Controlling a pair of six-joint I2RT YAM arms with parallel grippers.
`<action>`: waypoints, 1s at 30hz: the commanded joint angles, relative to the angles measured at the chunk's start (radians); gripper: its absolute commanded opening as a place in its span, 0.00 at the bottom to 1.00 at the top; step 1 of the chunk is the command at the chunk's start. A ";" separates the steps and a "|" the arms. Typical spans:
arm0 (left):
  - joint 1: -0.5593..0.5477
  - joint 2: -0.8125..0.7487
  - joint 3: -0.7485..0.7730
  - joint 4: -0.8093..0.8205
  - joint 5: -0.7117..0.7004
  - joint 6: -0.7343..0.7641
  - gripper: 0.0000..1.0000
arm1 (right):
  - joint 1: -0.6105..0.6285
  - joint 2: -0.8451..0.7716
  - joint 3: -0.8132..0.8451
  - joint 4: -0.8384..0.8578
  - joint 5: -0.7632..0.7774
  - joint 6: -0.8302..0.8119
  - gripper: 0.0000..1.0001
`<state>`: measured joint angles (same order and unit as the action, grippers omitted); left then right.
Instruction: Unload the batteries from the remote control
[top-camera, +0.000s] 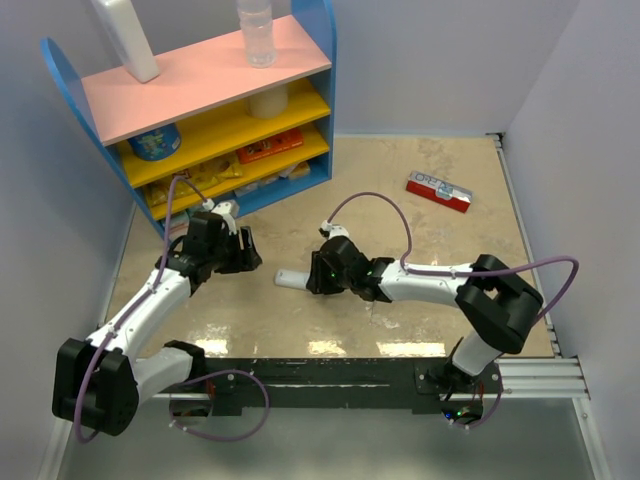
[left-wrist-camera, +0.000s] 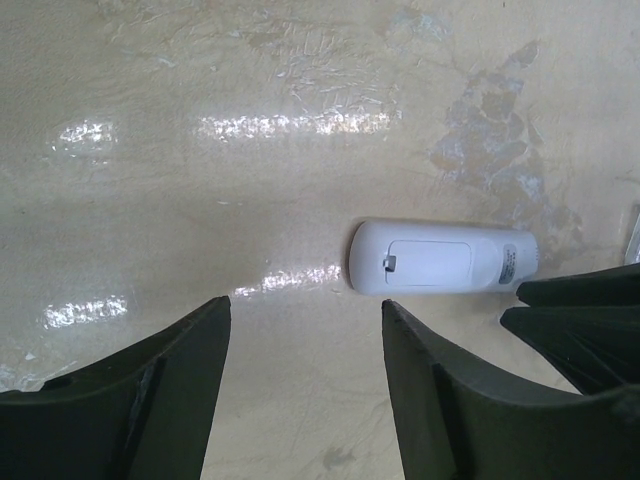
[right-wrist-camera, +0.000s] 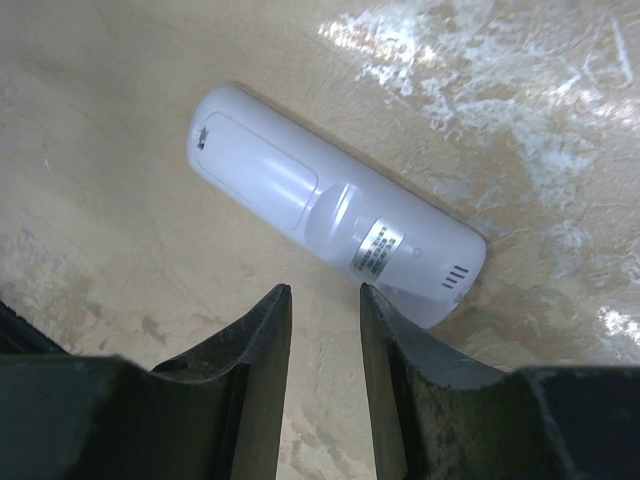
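Observation:
The remote control (top-camera: 289, 279) is a slim white bar lying flat on the table, back side up, with its white cover closed. It also shows in the left wrist view (left-wrist-camera: 445, 257) and the right wrist view (right-wrist-camera: 320, 200). The batteries are hidden under the cover. My right gripper (right-wrist-camera: 322, 295) is narrowly open and empty, its tips just short of the remote's labelled end; in the top view it (top-camera: 313, 274) covers that end. My left gripper (left-wrist-camera: 305, 320) is part open and empty, just short of the remote's cover end (top-camera: 250, 252).
A blue shelf unit (top-camera: 205, 100) with pink and yellow boards stands at the back left, holding bottles and packets. A red-and-white flat box (top-camera: 438, 190) lies at the back right. Grey walls close in both sides.

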<state>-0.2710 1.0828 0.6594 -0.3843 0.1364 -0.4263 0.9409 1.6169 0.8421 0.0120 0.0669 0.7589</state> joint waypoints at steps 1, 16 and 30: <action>-0.007 -0.003 0.009 0.013 -0.009 0.006 0.66 | 0.002 0.034 0.008 0.040 0.115 0.010 0.38; -0.011 -0.012 0.006 0.010 -0.027 -0.002 0.66 | 0.045 -0.003 0.031 0.045 0.096 0.033 0.37; 0.009 -0.018 0.026 -0.014 -0.061 -0.022 0.66 | 0.052 0.090 0.106 0.014 0.275 -0.093 0.43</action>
<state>-0.2771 1.0836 0.6598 -0.3904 0.1028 -0.4294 0.9897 1.7008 0.8700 0.0284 0.2119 0.7483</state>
